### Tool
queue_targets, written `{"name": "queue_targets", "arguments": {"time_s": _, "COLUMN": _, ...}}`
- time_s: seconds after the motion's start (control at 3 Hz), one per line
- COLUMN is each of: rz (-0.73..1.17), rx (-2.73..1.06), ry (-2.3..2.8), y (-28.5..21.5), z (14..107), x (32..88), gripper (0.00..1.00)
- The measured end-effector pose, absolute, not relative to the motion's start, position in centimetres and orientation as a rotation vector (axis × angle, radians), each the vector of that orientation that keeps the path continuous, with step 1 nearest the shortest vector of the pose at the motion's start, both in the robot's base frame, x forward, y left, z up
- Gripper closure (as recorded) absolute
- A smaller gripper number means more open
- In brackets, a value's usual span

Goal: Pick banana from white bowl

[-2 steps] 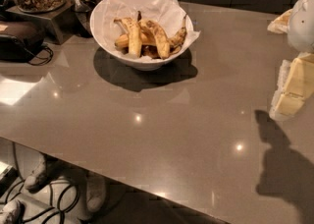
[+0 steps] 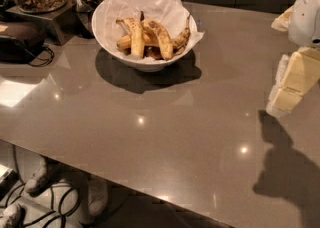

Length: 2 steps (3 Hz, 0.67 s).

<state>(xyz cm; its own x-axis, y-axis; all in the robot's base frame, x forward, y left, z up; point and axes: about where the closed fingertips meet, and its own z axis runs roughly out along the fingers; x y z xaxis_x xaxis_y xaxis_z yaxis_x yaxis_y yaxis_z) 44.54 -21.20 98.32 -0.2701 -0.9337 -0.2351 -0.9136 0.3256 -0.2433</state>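
One worktop [image 2: 150,137] is carrying the white bowl [image 2: 117,51] at far left; the gripper [image 2: 280,103] is hanging well apart at right, fully open. The banana [image 2: 162,39] is lying speckled mid-bowl, touching a paler banana [image 2: 134,39]; coming down steeply is looking wisest.

Grey table [image 2: 150,137] carries white bowl [image 2: 120,52]; tool [image 2: 282,103] over right edge.

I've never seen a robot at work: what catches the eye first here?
The white bowl at the back left, lined with crinkled paper, with a brown-speckled banana inside. Then the cream gripper hanging at the right edge, far from the bowl, its shadow on the grey table.
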Motion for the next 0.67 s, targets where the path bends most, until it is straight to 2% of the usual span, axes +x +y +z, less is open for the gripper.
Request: {"name": "queue_targets", "arguments": {"time_s": 0.67, "rz": 0.022, "rx": -1.486, "ry": 2.408, "y": -16.4, "z": 98.3, "x": 50.3, "gripper": 0.0}}
